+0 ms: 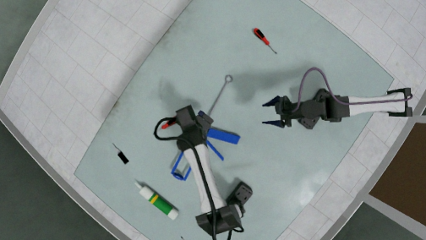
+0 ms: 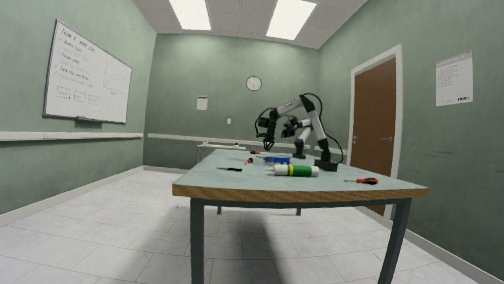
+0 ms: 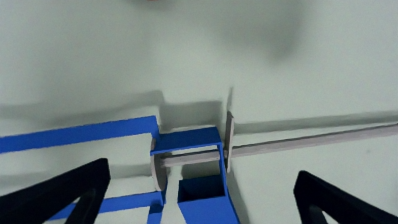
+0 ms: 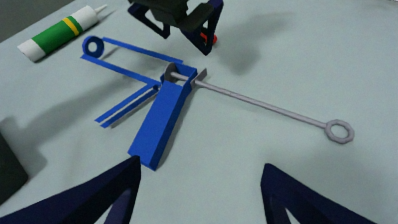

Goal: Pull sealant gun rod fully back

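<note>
The blue sealant gun lies on the table. Its grey rod sticks far out behind the handle, ending in a ring. The plunger disc sits right at the front of the handle housing. The thumb plate stands close to the housing's rear face. My left gripper is open and empty above the housing. My right gripper is part open and empty, away from the rod, on the handle's side.
A green and white tube lies beyond the gun's front. A red screwdriver lies beside the gun near my left gripper. Another screwdriver lies beyond the rod's ring. A black-handled tool lies near the table edge.
</note>
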Controlling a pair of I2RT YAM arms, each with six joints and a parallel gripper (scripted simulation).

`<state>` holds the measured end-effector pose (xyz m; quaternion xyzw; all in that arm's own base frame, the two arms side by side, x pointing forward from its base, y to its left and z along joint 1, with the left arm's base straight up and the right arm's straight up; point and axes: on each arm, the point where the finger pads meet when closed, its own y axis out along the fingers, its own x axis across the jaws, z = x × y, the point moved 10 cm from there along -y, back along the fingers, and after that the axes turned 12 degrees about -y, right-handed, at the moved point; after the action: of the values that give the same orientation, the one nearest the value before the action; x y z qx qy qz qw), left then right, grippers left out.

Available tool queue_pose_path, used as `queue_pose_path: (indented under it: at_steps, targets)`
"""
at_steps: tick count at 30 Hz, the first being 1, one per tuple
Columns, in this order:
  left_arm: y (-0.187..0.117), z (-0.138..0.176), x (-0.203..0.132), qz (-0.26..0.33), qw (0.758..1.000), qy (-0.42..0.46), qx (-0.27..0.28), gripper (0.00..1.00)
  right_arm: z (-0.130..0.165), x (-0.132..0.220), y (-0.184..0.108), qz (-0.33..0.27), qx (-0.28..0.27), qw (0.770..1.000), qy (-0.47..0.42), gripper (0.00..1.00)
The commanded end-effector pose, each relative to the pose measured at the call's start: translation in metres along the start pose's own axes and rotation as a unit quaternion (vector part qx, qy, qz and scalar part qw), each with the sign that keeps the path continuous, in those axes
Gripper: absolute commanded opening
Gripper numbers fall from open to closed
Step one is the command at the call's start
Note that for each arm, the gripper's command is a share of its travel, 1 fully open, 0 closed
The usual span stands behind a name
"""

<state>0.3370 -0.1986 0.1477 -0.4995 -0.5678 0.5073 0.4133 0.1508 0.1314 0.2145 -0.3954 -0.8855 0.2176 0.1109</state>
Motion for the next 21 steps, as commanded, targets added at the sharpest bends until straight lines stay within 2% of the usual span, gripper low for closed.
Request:
queue_pose_path:
  at_steps: [1,10,21]
  targets:
    - [-0.012,0.006,0.011,0.034,0.997,0.057,-0.036,1.0,0.006,0.0,0.002,0.003,0.005,1.0,-0.004,0.66]
    - [-0.042,0.044,0.058,0.082,0.974,0.188,-0.097,1.0,0.006,0.0,0.002,0.003,0.005,1.0,-0.004,0.66]
    - [-0.055,0.06,0.084,0.101,0.959,0.23,-0.127,1.0,0.006,0.0,0.002,0.003,0.005,1.0,-0.004,0.66]
